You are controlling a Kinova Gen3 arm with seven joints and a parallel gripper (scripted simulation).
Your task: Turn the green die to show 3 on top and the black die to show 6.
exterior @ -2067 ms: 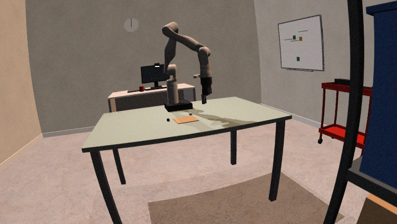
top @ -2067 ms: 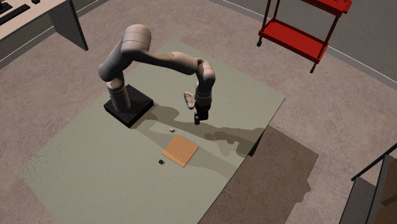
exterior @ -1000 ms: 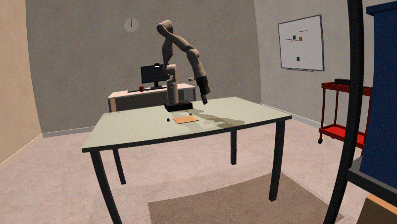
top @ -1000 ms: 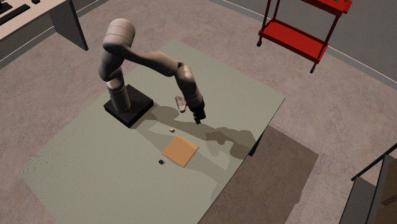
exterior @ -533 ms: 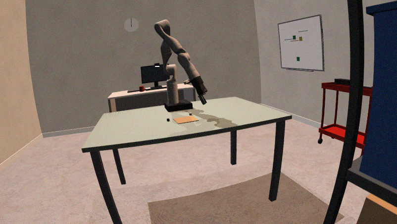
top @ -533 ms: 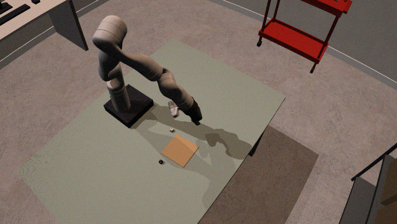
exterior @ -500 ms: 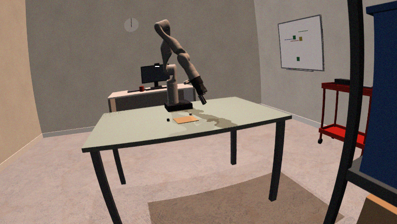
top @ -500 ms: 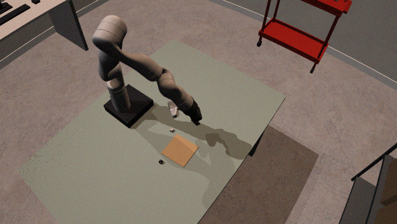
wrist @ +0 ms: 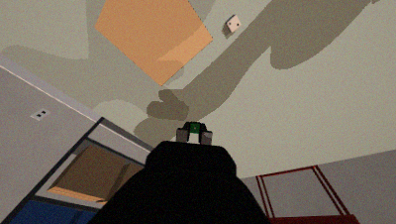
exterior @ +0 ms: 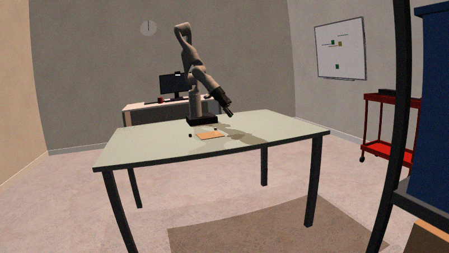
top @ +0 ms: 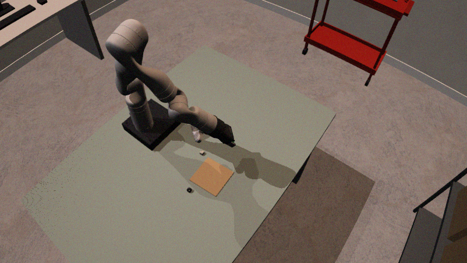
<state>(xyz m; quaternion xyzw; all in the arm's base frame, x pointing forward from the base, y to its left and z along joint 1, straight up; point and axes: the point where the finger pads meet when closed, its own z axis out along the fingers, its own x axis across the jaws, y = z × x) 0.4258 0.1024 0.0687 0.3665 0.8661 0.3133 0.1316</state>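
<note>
— What are we seeing in the gripper (top: 232,144) (exterior: 230,115) (wrist: 194,135)?
— We're seeing its jaws clamping the green die (wrist: 195,128), up above the table (top: 108,182) (exterior: 150,144)!
— Any writing?
— We're spotting two pips on the white die (top: 202,152) (exterior: 215,129) (wrist: 233,24), near the mat (top: 211,177) (exterior: 210,135) (wrist: 148,37); the black die's (top: 189,189) (exterior: 190,135) pips are staying too small for us.

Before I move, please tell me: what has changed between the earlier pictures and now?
The gripper swung from pointing straight down to a clear slant, and the arm's elbow shifted left in the exterior view. The jaws now hold the green die; no release is visible. The black die, white die and mat stayed put.
</note>
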